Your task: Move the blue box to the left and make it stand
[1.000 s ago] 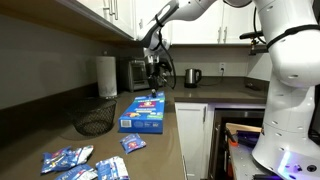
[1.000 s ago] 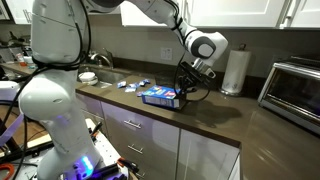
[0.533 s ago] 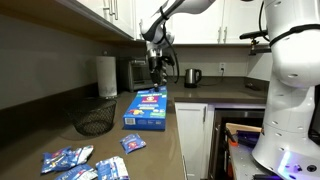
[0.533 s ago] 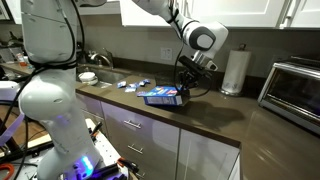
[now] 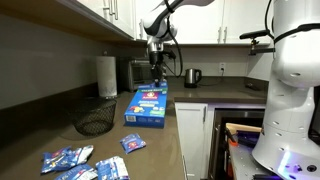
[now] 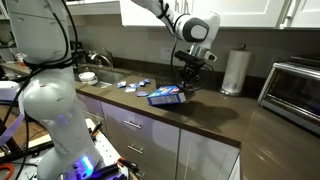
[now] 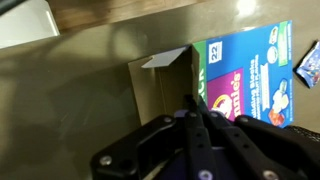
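The blue box is a flat blue cardboard box with white lettering and a coloured picture on its broad face. Its near end rests on the dark counter and its far end is lifted, so it stands tilted. It also shows in the other exterior view. My gripper is shut on the raised end. In the wrist view my gripper pinches the box's edge; the box face lies to the right and its open brown end flap to the left.
Several small blue-and-white snack packets lie on the near counter. A black wire basket, a paper towel roll, a toaster oven and a kettle stand nearby.
My gripper has risen with the box's far end. The box has tipped from nearly flat to more steeply tilted, with its near end still on the counter.
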